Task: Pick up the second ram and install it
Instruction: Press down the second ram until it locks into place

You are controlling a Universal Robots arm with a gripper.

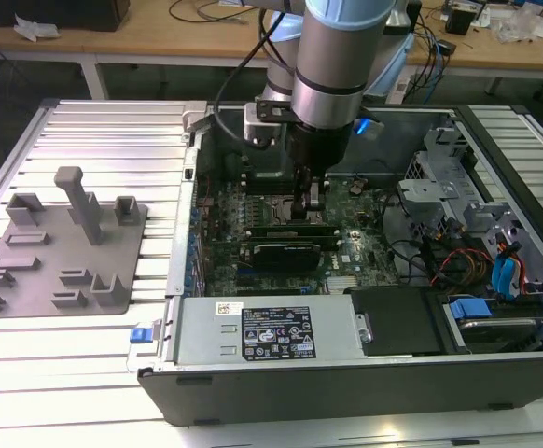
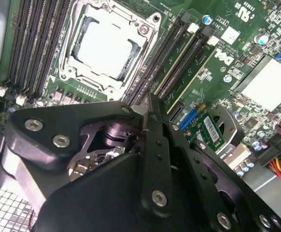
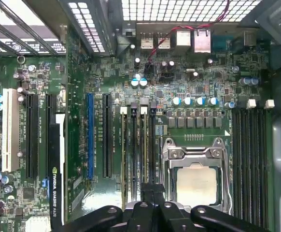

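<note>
Inside an open computer case [image 1: 495, 373], the gripper [image 3: 152, 191], fingers pressed together, hovered over memory slots [image 3: 136, 150] beside the processor socket [image 3: 194, 179], apparently seating the second ram.

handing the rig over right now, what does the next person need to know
End effector: shut, down inside the case, with its tips at the slots beside the socket.
Second ram: I cannot tell whether it sits in the slot under the tips; the fingers cover that spot.
Done: arm brought to the slots.
Left: install not confirmed.
</note>
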